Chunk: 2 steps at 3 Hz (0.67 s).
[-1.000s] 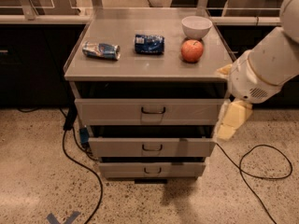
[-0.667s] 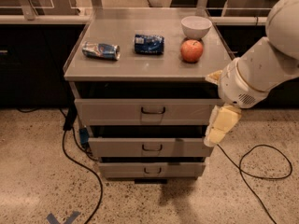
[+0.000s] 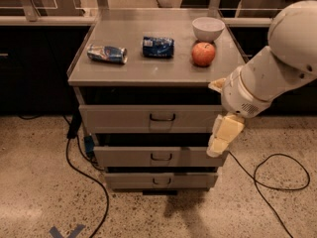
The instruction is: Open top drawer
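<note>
Gripper (image 3: 224, 136) shifted left, now at top drawer (image 3: 124, 119) right edge.

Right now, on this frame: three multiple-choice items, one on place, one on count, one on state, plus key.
1. Where is the gripper?
A. on the floor, left side
B. by the right end of the top drawer front
C. resting on the black cable

2. How many things lie on the cabinet top?
A. two
B. three
C. four

3. The top drawer's handle is:
A. clamped by the gripper
B. free, with the gripper off to its right
C. hidden from view

Key:
1 B, it hangs at the drawer fronts' right edge.
2 C, can, blue packet, apple, bowl.
3 B, the loop shows bare at centre.
</note>
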Available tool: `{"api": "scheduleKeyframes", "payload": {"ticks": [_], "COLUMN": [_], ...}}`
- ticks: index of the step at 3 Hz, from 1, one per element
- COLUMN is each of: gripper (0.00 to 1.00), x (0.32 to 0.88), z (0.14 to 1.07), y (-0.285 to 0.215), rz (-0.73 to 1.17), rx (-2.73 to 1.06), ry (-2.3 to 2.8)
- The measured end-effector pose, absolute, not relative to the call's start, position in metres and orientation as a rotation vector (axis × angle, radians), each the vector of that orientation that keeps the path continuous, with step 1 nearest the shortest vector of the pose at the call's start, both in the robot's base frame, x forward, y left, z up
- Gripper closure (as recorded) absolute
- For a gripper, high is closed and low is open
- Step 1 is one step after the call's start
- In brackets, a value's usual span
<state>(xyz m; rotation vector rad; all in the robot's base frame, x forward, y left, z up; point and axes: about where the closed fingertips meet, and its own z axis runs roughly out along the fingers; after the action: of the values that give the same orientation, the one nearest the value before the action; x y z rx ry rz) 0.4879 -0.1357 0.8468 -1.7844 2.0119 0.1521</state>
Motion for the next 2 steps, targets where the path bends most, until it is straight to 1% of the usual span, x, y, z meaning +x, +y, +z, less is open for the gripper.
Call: {"api": "scheduleKeyframes", "payload": {"ticks": [2], "gripper": [0.00], "x": [0.515], "z": [0.803], "y": [-0.083], "rz": [0.198], "rx": [-1.819], "ry": [1.930]}}
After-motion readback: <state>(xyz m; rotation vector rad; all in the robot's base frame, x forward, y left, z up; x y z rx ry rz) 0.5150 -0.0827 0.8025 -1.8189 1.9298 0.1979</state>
